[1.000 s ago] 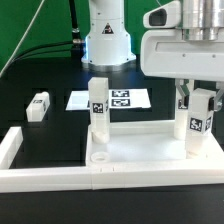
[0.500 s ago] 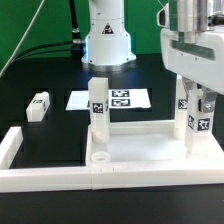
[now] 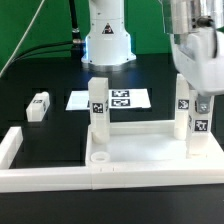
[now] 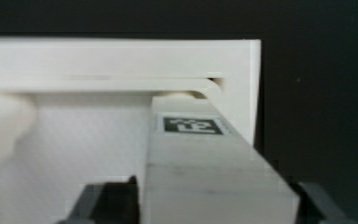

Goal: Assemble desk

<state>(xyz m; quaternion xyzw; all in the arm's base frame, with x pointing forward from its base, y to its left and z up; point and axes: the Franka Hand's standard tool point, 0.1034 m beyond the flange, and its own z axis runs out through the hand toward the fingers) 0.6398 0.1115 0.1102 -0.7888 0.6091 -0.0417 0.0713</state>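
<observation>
Tabletop (image 3: 140,128): white tray, rim up, lying on the black bench (image 3: 50,130) inside the white border frame (image 3: 12,148).
Held leg (image 3: 198,132): upright at the tabletop's corner on the exterior view's right. In the wrist view the held leg (image 4: 202,160) runs straight to that corner of the tabletop (image 4: 105,70).
Jaws: clenched on the held leg near its upper end, one finger on each side.
Other legs: left leg (image 3: 98,108) upright on the exterior view's left; rear leg (image 3: 183,100) just behind the held one; loose leg (image 3: 38,105) lying on the bench, well apart.
Step in hand: probably seating the held leg in its socket; whether it is fully home cannot be told.
Next move: calls for keeping the post vertical, letting go without tilting it, then turning the hand back and gripping again for another turn.
Background: marker board (image 3: 125,98), beyond the tabletop.
</observation>
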